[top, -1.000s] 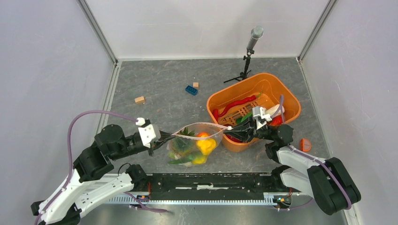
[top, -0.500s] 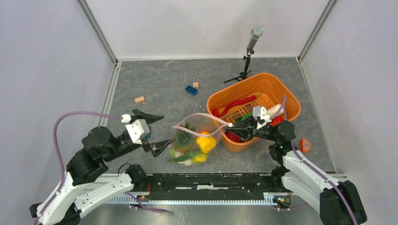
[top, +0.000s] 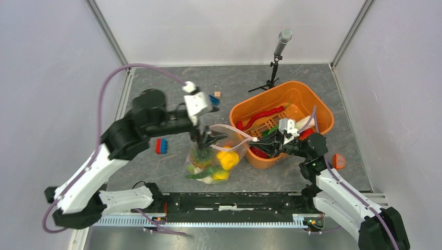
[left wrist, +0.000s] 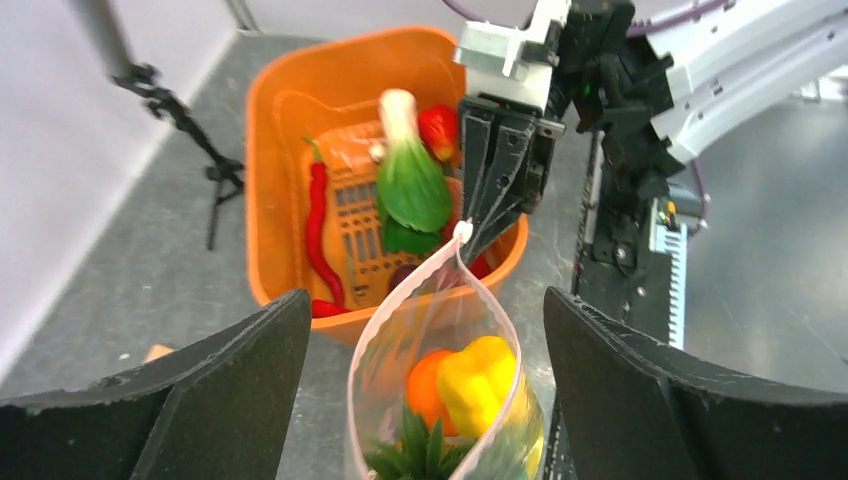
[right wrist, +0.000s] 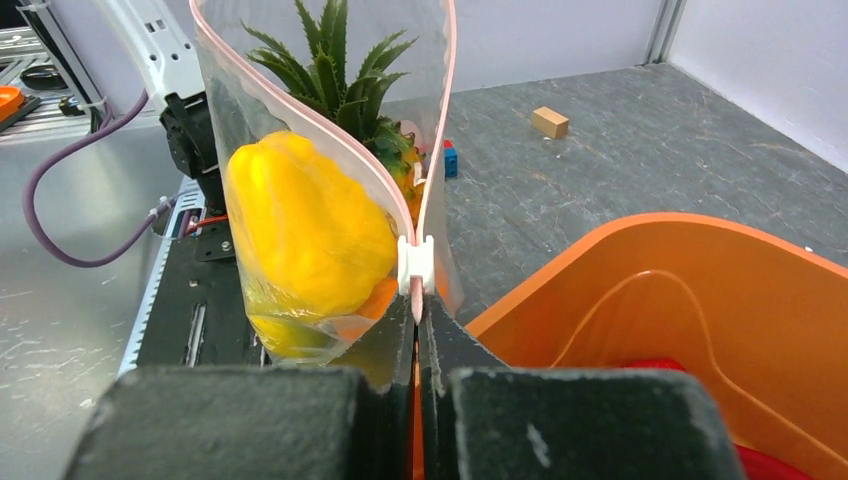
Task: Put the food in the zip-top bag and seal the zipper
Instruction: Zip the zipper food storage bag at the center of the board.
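Right end effector (right wrist: 420, 310) clamped on zipper (right wrist: 441, 100) end; left end effector (top: 206, 139) spread wide over the bag mouth.
Zip-top bag (top: 219, 156): clear, pink-edged, upright on worktop (top: 234, 83) beside orange basket (top: 295, 83); mouth gapes upward, long axis left–right; holds yellow pepper (right wrist: 310, 230), pineapple (right wrist: 335, 70).

We see a grey marbled desk (top: 240, 83). At the right stands an orange basket (top: 312, 101), with a small orange piece (top: 339, 160) just right of it. The bag (top: 216, 156) sits near the middle. At the far side are a stand (top: 271, 78), a blue brick (top: 214, 99) and a tan block (top: 217, 94). A red-and-blue brick (top: 161, 146) lies at the left.
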Motion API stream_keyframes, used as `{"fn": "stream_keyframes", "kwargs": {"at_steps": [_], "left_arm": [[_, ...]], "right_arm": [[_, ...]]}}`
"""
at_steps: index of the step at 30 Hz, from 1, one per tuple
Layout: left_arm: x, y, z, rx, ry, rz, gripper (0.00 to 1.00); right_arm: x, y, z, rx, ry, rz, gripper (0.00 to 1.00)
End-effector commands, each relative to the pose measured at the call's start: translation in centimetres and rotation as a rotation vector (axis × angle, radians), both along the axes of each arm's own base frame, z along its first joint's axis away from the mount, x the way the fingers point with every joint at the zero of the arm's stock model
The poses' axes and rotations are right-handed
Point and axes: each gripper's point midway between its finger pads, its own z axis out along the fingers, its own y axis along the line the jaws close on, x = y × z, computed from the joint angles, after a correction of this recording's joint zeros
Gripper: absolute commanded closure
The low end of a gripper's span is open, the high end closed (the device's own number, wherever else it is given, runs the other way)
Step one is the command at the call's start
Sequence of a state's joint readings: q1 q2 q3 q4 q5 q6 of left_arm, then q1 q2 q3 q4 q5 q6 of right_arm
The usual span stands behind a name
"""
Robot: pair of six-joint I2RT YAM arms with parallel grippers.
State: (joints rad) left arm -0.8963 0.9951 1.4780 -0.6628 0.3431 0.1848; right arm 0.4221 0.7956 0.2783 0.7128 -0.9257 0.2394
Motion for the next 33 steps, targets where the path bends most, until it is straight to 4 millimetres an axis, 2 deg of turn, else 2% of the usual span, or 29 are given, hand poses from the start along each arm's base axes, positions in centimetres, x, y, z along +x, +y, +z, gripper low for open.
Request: {"fn": "stream_keyframes", "kwargs": {"at_steps": [1, 7, 10, 13, 16, 20, 23, 30, 33], "left_arm": [[-1.0, -3.3, -2.7, 0.123, 0.028, -0.128, 0.09], [-1.7, -7.3, -5.5, 0.263, 0.014, -0.204, 0.08], [-1.8, -9.1, -6.7, 0.334, 0.003, -0.21, 0.08], [-2.2, -10.6, -7.8, 0.366, 0.005, -0.24, 0.14], [-2.2, -10.9, -9.0, 0.401, 0.013, -0.241, 0.27], [-2.2, -10.8, -9.9, 0.421, 0.019, -0.243, 0.38], [-1.6, -10.8, -10.5, 0.432, 0.012, -0.214, 0.41], [-0.7, -11.3, -11.2, 0.427, -0.028, -0.185, 0.39], [-0.5, -11.5, -11.8, 0.441, -0.033, -0.188, 0.47]], "right_arm": [[-0.1, 0.2, 2.3, 0.025, -0.069, -0.006, 1.0], [-0.7, 0.6, 2.1, -0.01, -0.087, 0.013, 1.0], [-1.1, 0.7, 2.8, -0.005, -0.117, 0.012, 1.0], [-1.2, 0.7, 3.4, -0.006, -0.131, 0.014, 1.0], [-1.2, 0.7, 3.6, -0.005, -0.133, 0.009, 1.0], [-1.6, 0.7, 4.0, 0.006, -0.149, 0.017, 1.0], [-1.9, 0.7, 4.1, 0.006, -0.16, 0.025, 1.0], [-2.5, 0.9, 4.2, 0.006, -0.171, 0.049, 1.0], [-2.6, 0.9, 4.3, 0.005, -0.178, 0.05, 1.0]]}}
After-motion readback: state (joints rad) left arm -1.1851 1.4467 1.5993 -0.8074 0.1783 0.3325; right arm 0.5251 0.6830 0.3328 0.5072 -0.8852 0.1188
